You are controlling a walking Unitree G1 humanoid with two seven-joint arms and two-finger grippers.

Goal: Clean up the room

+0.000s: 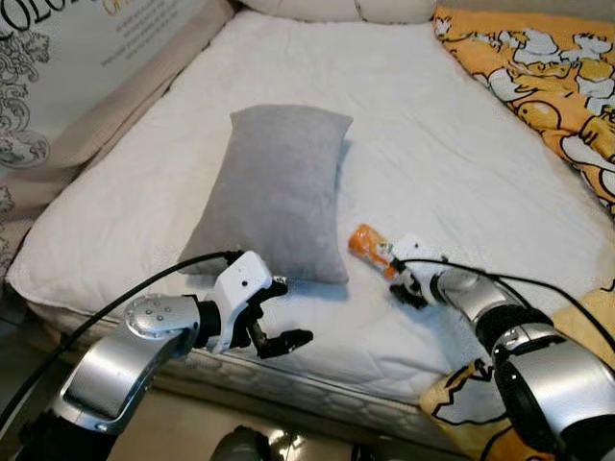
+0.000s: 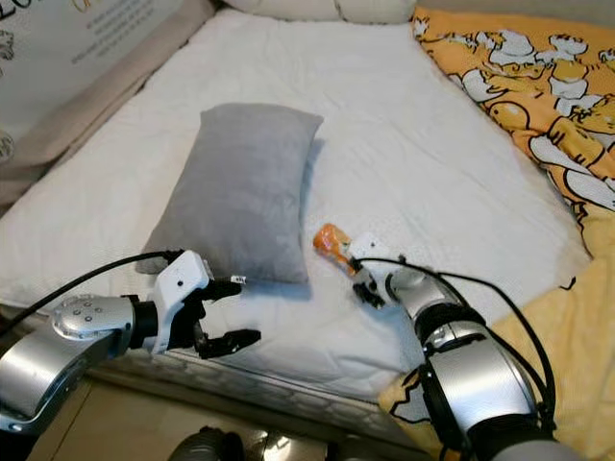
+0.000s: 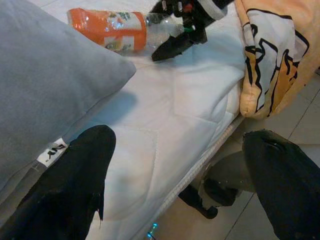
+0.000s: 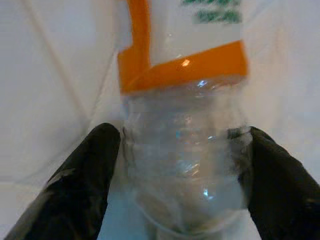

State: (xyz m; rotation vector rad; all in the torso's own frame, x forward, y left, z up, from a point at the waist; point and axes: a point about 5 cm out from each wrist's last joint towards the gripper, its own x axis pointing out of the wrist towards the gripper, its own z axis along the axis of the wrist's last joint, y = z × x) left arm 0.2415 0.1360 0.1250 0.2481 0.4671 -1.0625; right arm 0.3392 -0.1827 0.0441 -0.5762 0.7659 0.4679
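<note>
The right end effector (image 4: 182,165) has its fingers closed on the clear end of the bottle (image 1: 370,248) held just over the bed (image 1: 432,144), right of the pillow (image 1: 279,187). Closing harder on that thin plastic could crush it or squirt it away. The left end effector (image 1: 279,331) hangs open at the bed's near edge.

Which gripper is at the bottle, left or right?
The right gripper: its black fingers grip the clear end of the orange-labelled plastic bottle held over the white mattress. The left gripper hangs open off the bed's near edge, below the grey pillow.

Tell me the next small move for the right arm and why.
Probably keep the right end effector closed on the plastic bottle and carry it away. Its fingers already grip the bottle's clear end over the mattress beside the grey pillow, with no gap on either side.
</note>
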